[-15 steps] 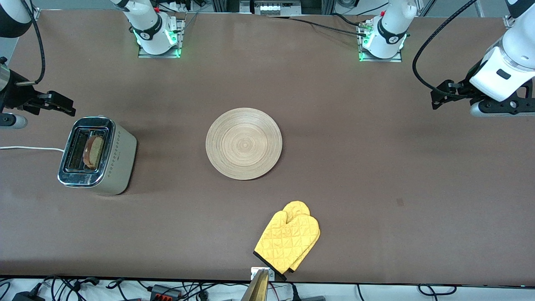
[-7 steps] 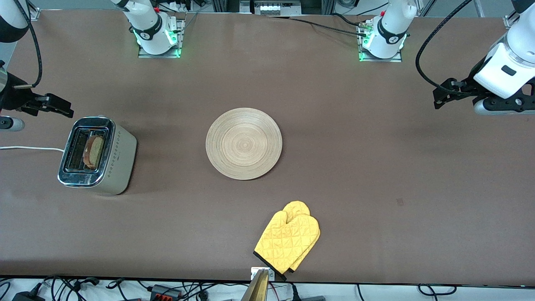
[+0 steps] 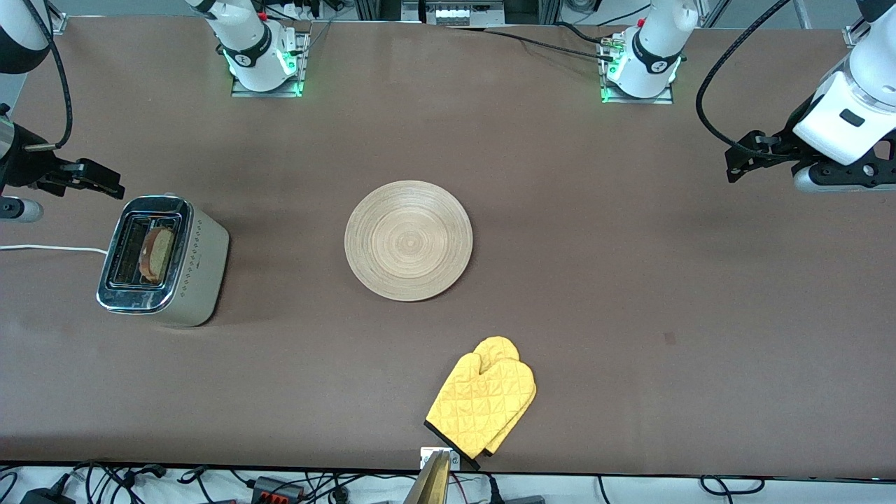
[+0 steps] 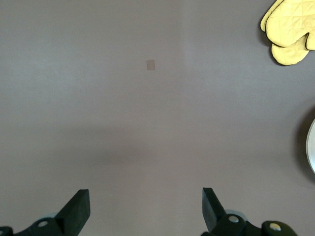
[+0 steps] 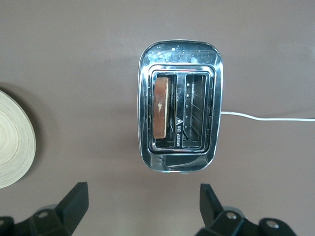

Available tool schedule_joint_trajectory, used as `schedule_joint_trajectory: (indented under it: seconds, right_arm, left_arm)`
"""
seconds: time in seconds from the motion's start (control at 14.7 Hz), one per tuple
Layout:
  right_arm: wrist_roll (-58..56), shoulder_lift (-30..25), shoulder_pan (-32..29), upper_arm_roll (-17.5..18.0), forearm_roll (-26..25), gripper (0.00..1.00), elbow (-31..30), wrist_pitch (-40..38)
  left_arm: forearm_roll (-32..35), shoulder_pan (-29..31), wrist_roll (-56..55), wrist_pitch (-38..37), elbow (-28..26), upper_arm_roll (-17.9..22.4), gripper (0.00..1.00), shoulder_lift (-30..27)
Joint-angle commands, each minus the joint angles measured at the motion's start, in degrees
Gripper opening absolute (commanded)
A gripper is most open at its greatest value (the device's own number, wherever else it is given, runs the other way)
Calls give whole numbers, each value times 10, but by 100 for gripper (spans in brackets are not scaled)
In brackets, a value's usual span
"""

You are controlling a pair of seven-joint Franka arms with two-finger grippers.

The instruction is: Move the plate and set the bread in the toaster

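Note:
The wooden plate (image 3: 409, 241) lies flat at the middle of the table; its rim also shows in the right wrist view (image 5: 15, 142) and in the left wrist view (image 4: 312, 147). The toaster (image 3: 201, 269) stands at the right arm's end. The bread (image 3: 158, 253) stands upright in one slot, the one nearer the plate (image 5: 161, 107); the other slot is empty. My right gripper (image 3: 105, 183) is open and empty, in the air over bare table beside the toaster (image 5: 179, 73). My left gripper (image 3: 740, 165) is open and empty over bare table at the left arm's end.
A yellow quilted oven mitt (image 3: 483, 402) lies near the table edge closest to the front camera; it also shows in the left wrist view (image 4: 290, 32). The toaster's white cord (image 3: 49, 248) runs off the right arm's end. A small mark (image 3: 670, 339) is on the table.
Both grippers have stayed in place. The plate, bread, toaster and mitt have not moved.

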Motion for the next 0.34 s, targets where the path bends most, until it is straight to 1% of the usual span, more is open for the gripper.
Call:
schedule_joint_trajectory:
  seconds: [0.0, 0.27]
  right_arm:
    - [2, 0, -5, 7, -1, 100, 8, 0]
    - [3, 6, -3, 8, -1, 100, 17, -4]
  left_arm:
    - [-2, 0, -2, -13, 17, -1, 100, 6]
    - [-3, 0, -6, -13, 17, -1, 100, 7]
